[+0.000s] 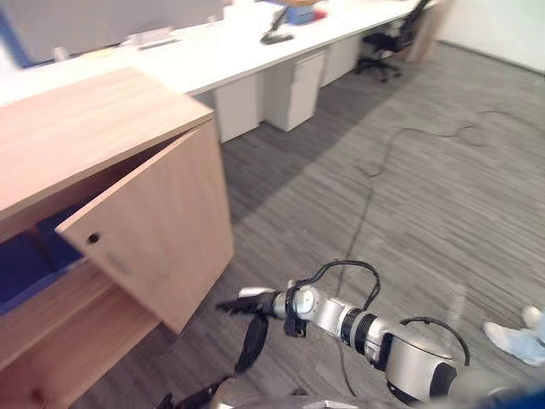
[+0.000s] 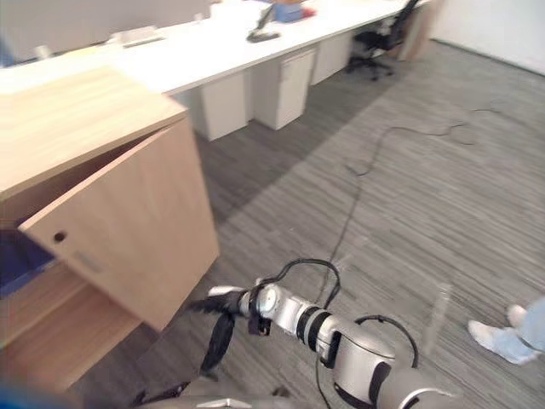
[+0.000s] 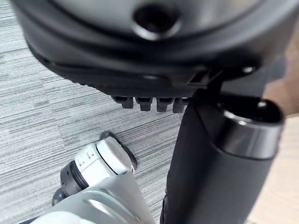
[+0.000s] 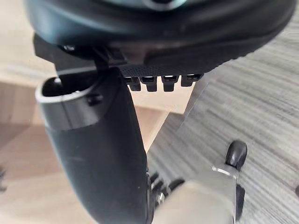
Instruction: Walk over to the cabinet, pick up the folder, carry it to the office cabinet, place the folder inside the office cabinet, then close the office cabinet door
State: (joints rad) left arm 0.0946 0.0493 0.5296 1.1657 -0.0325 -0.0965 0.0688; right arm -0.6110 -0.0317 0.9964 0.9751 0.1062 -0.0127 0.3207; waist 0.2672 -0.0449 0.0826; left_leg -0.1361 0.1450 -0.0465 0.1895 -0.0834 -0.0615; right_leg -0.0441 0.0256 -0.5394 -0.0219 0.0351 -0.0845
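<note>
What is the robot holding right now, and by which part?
Nothing. The right hand hangs open by the door; the left hand is empty too. The folder lies in the cabinet.

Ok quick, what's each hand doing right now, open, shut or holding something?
Left hand: holding nothing.
Right hand: open, holding nothing.

A long white tabletop [image 1: 221,51] spans twelve o'clock, a drawer pedestal [image 1: 294,89] beneath, a black office chair [image 1: 387,41] at one o'clock. A person's white shoe [image 1: 511,339] sits on grey carpet [image 1: 443,213] at four o'clock.
</note>
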